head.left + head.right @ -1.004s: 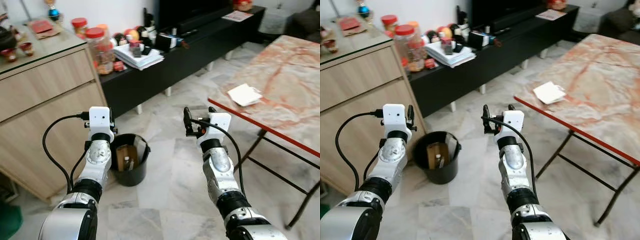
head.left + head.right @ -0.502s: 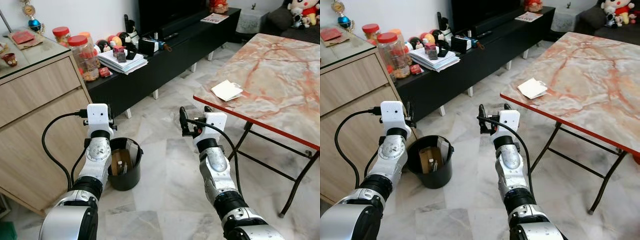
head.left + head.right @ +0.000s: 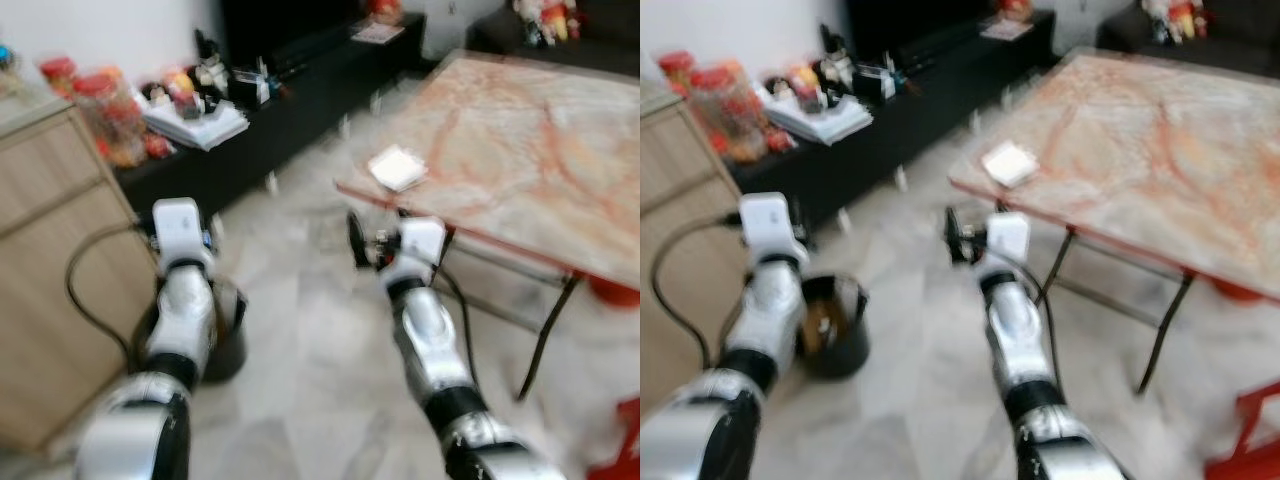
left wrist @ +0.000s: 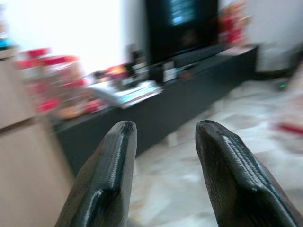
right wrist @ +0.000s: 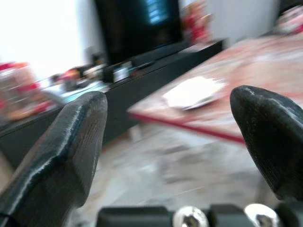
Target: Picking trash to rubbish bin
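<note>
A white piece of paper [image 3: 397, 167] lies near the edge of the marble-topped table [image 3: 520, 130]; the right wrist view shows the paper [image 5: 194, 92] ahead, between the fingers. A black bin [image 3: 835, 340] stands on the floor by the wooden cabinet, partly behind my left arm. My right gripper [image 3: 372, 240] is open and empty, held up in front of the table's edge, short of the paper. My left gripper [image 4: 163, 130] is open and empty above the bin. All views are blurred.
A low black TV cabinet [image 3: 290, 110] with books and small items runs along the back wall. A wooden cabinet [image 3: 50, 220] with jars [image 3: 105, 125] behind it stands on the left. Thin metal table legs [image 3: 545, 330] and something red [image 3: 620, 440] are at the right.
The whole picture has shifted and blurred, so the camera has moved: the table and paper now sit nearer the middle. Both arms keep the same raised pose, grippers still open.
</note>
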{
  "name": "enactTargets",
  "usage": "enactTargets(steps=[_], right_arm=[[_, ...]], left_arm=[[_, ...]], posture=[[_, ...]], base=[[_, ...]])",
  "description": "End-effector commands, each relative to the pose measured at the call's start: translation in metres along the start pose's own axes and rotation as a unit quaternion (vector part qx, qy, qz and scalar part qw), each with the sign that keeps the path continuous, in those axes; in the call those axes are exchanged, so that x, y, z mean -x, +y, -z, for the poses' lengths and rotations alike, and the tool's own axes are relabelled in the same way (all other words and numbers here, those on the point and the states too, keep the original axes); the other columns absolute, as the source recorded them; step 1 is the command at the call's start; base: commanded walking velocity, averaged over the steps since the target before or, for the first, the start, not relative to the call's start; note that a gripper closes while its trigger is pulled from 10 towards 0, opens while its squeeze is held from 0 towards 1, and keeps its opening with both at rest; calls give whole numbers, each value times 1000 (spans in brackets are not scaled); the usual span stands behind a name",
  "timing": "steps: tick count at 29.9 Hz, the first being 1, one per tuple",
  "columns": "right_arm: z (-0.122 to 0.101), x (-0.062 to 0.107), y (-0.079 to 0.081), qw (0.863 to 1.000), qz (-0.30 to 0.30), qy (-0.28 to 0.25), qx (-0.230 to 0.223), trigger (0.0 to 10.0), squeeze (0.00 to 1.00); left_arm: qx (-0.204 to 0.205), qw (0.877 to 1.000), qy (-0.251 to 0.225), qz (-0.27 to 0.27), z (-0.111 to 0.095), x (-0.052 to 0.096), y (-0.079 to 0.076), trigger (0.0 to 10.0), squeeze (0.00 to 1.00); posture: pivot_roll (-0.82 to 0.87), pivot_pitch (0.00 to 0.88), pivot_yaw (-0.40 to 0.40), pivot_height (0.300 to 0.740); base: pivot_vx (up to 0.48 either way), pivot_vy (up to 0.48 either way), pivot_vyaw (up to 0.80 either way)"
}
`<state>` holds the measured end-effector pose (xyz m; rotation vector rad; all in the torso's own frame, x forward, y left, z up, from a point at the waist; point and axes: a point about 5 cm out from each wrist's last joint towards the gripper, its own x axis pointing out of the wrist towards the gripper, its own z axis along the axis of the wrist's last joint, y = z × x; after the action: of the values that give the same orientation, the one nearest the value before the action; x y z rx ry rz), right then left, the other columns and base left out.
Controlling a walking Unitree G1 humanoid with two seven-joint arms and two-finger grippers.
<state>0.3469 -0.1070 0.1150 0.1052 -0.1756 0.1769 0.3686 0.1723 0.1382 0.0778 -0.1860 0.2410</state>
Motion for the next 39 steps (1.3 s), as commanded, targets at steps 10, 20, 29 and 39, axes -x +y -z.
enactTargets(steps=[10, 20, 29, 39], right_arm=[[-11, -8, 19, 999, -24, -19, -22, 10000, 0], [-11, -7, 26, 999, -40, -17, -21, 10000, 0], [-20, -10, 32, 997, -61, -40, 6, 10000, 0], [-19, -10, 34, 998, -59, -30, -4, 10000, 0]], left_arm=[[5, 1000, -6, -8, -7, -6, 4, 10000, 0], [24, 1000, -5, -2, -8, -5, -2, 10000, 0], [27, 999, -7, -22, -11, -6, 0, 10000, 0], [27, 999, -7, -31, -12, -7, 4, 10000, 0]], posture=[[-83, 13, 20, 740], [-86, 16, 17, 740], [-84, 15, 12, 740], [-81, 15, 8, 740]], base=[[0, 0, -739], [0, 0, -49], [0, 0, 174], [221, 0, 282]])
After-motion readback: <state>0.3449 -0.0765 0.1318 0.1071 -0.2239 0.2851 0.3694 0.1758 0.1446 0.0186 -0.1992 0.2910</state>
